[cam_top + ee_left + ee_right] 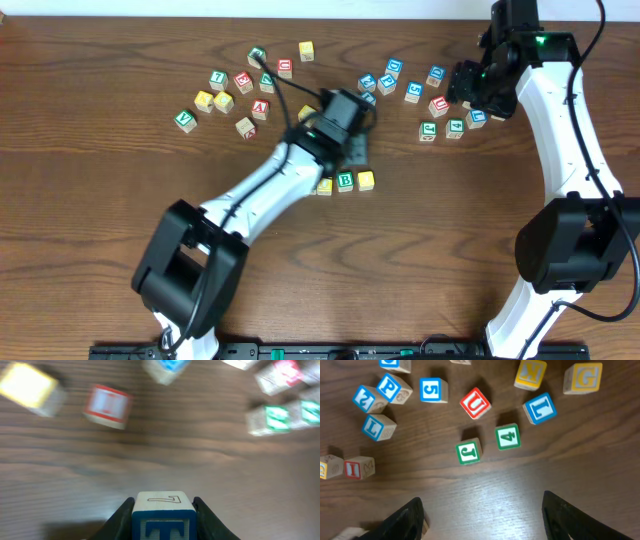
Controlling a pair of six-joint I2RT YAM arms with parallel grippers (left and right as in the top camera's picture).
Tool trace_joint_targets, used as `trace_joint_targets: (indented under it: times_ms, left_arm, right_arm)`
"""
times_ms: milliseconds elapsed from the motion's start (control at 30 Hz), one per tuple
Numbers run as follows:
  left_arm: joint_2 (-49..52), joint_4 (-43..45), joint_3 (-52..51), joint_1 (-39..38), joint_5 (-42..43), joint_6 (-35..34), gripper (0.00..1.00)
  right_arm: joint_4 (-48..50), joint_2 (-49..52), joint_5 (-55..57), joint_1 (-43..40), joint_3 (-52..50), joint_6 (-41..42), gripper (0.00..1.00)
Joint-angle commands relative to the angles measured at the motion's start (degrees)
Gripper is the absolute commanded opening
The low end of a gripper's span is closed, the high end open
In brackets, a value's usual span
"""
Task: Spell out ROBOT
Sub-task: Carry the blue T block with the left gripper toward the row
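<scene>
Jaws of the left gripper are clamped on one blue T block; those of the right gripper stand wide apart, empty. A row of three blocks lies just beside the left gripper.

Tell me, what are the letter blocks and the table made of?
The letter blocks look like wood: pale bare edges, faces printed in colour. The table looks like dark wood with grain lines and a slight shine; it could be a printed laminate.
</scene>
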Motion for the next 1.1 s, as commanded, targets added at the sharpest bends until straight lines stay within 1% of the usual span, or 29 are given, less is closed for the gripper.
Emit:
trace_joint_targets:
  times_ms: [0,133,200,433,633,800,1067]
  left_arm:
    - [0.79,1.09,0.20,-3.19,-0.15,-0.59,0.26]
    - [2.54,2.64,0.20,-6.03,-0.50,-3.19,0.26]
    - [3.61,3.65,0.20,-6.88,-0.57,-3.34,0.27]
    - [6.08,4.98,0.20,-7.23,-0.50,-6.29,0.27]
    - [9.27,6.60,0.20,-7.74,-0.46,-6.60,0.27]
    - [9.64,7.06,0.20,-8.50,-0.44,-6.58,0.27]
    - [9.64,4.44,0.20,-8.61,-0.37,-6.58,0.27]
  right_arm:
    - [-0.33,-0.68,-0.96,-0.22,0.85,-0.48,0.70]
    - [-0.37,-0.68,-0.96,-0.24,0.85,-0.72,0.70]
    - [-0.37,-0.68,-0.96,-0.22,0.85,-0.90,0.70]
    - [-0.35,-0.68,-0.96,-0.22,0.85,-0.90,0.70]
    - [-0.35,-0.68,-0.96,-0.22,0.85,-0.90,0.69]
    - [-0.31,-0.68,-0.96,-0.22,0.85,-0.90,0.69]
    - [-0.07,-0.68,-0.96,-0.22,0.85,-0.87,0.69]
